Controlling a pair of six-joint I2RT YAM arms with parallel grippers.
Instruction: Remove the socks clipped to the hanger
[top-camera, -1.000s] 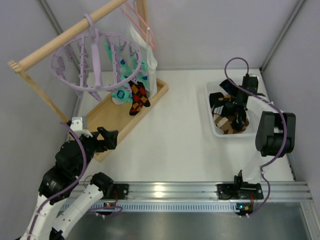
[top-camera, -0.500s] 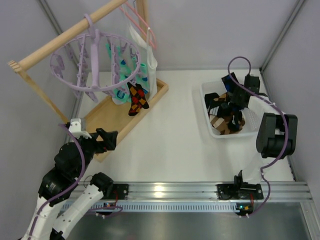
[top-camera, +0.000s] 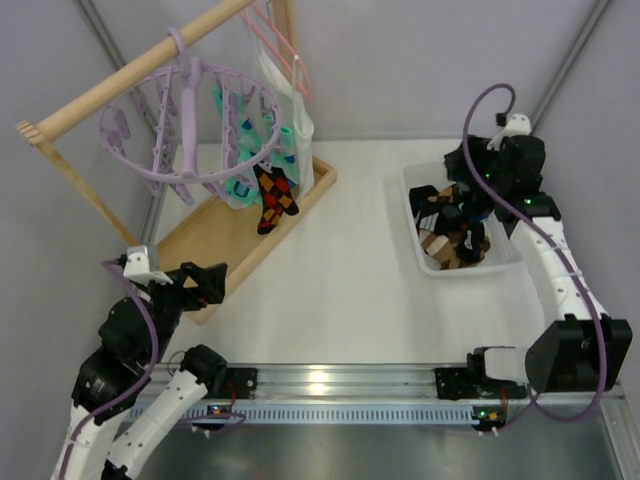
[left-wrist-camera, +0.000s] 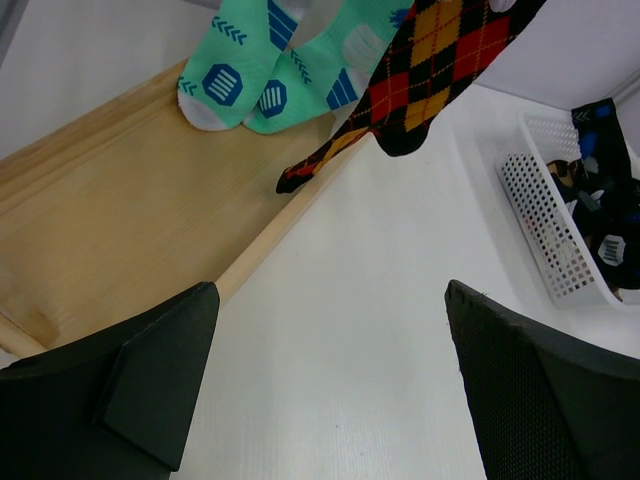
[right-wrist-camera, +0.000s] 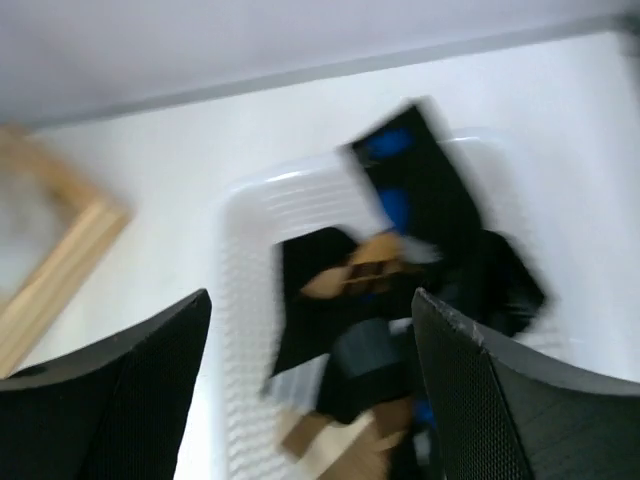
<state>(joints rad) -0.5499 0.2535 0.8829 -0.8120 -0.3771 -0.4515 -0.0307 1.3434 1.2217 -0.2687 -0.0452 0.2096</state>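
Hanger (top-camera: 192, 120) is hung from the rod (top-camera: 100, 88) at the far left, over the tray (top-camera: 215, 235). It could be swung or unhooked if a sock is tugged sideways. Two mint socks (left-wrist-camera: 225, 85) and one diamond sock (left-wrist-camera: 440, 60) are seen clipped. The left gripper (left-wrist-camera: 330, 380) and right gripper (right-wrist-camera: 310, 330) are both spread wide, with nothing held.

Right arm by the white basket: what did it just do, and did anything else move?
The right gripper rose out of the white basket, open and holding nothing, leaving the socks inside. The left gripper stayed nearly in place, open. The hanger keeps its mint socks and diamond sock.
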